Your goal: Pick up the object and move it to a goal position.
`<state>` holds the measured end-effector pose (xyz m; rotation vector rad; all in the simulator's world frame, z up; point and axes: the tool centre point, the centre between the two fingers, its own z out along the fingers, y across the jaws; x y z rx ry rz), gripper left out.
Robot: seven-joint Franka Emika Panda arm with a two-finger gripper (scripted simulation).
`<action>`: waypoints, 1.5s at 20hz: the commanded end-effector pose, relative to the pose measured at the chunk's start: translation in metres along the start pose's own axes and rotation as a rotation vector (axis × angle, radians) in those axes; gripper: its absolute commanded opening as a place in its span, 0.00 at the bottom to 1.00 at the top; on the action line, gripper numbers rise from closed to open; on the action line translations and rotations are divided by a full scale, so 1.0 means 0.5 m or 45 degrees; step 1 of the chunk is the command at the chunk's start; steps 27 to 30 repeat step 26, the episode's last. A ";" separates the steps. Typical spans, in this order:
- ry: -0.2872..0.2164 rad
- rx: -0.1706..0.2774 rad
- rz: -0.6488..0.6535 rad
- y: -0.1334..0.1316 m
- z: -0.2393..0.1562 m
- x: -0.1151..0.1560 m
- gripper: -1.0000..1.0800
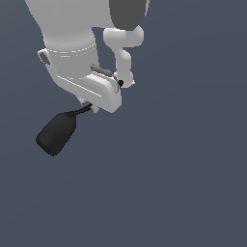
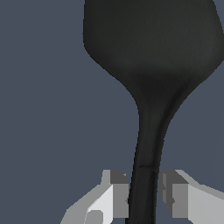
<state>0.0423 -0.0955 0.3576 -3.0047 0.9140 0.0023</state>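
The black spatula (image 1: 55, 132) sticks out from under my gripper (image 1: 89, 107) toward the exterior view's lower left, blade end outward. Its thin handle runs up into the fingers, which are mostly hidden by the white hand in that view. In the wrist view the spatula (image 2: 151, 52) fills the frame, with its handle running straight down between the two grey finger pads (image 2: 120, 197). My gripper (image 2: 143, 199) is shut on the handle near the blade. The surface under the spatula is flat blue-grey, and I cannot tell its height above it.
The white arm and wrist (image 1: 72, 43) fill the upper left of the exterior view. The rest is a plain blue-grey floor (image 1: 183, 183). No goal marker shows.
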 end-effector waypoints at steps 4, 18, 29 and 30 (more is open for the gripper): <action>0.002 0.000 -0.001 0.046 -0.102 0.027 0.00; 0.002 -0.001 -0.002 0.098 -0.220 0.064 0.00; 0.002 -0.001 -0.002 0.101 -0.231 0.069 0.00; 0.002 -0.001 -0.002 0.101 -0.231 0.069 0.00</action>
